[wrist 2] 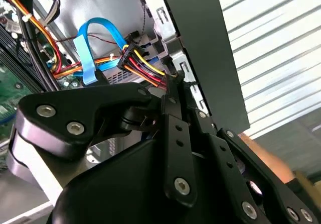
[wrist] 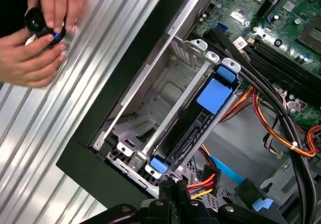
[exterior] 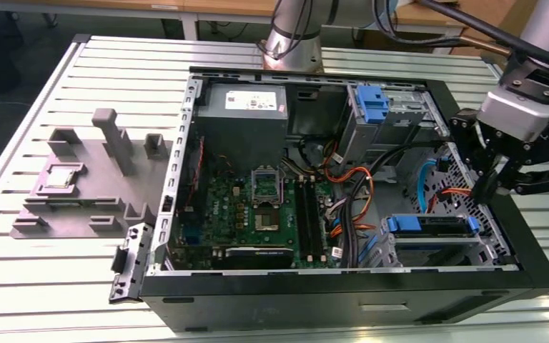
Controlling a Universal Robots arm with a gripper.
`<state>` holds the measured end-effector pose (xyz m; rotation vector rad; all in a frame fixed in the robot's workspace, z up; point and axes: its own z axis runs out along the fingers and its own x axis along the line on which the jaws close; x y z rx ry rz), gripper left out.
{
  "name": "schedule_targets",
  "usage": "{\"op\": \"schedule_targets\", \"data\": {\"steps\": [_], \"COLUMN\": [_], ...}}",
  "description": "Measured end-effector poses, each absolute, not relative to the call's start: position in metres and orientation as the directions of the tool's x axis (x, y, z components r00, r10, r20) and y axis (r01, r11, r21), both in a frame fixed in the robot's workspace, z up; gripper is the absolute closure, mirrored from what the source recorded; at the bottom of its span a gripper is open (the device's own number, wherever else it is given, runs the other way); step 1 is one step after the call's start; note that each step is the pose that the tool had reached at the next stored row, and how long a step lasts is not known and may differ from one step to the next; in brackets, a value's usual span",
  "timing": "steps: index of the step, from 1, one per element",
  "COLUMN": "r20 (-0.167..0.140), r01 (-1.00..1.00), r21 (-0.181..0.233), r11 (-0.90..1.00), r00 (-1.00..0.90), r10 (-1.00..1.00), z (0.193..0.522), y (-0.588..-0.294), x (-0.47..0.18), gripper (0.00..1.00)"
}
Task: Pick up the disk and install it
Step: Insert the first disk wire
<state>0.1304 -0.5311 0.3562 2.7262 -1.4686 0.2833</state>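
The disk (wrist: 196, 129) sits edge-on in the metal drive cage (wrist: 165, 91) at the case's corner, with blue rails and a blue tab on its side. In the exterior view the disk (exterior: 433, 226) lies in that cage at the case's front, on the exterior view's right. My gripper (exterior: 485, 194) hangs just inside the case wall on the exterior view's right, above and beyond the disk. Its fingers (wrist: 173, 194) are nearly shut and apart from the disk. A bundle of red, yellow and orange power wires (wrist 2: 145, 68) runs right up to the fingertips (wrist 2: 173, 86).
A person's hands (wrist: 37, 48) hold a small black round part on the slatted table beside the case. An empty blue bracket (exterior: 374, 103) and grey power supply (exterior: 246, 103) sit along the case's far side in the exterior view. Blue cables (wrist 2: 93, 45) loop nearby. A grey fixture (exterior: 83, 179) lies on the exterior view's left.
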Motion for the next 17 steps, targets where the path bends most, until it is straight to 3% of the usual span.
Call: {"op": "schedule_targets", "data": {"steps": [17], "r20": [0.176], "r01": [-0.94], "r21": [-0.057], "r11": [-0.335], "r00": [0.321], "r10": [-0.931], "z": [0.3554], "y": [-0.5301], "x": [0.1305], "gripper": [0.83]}}
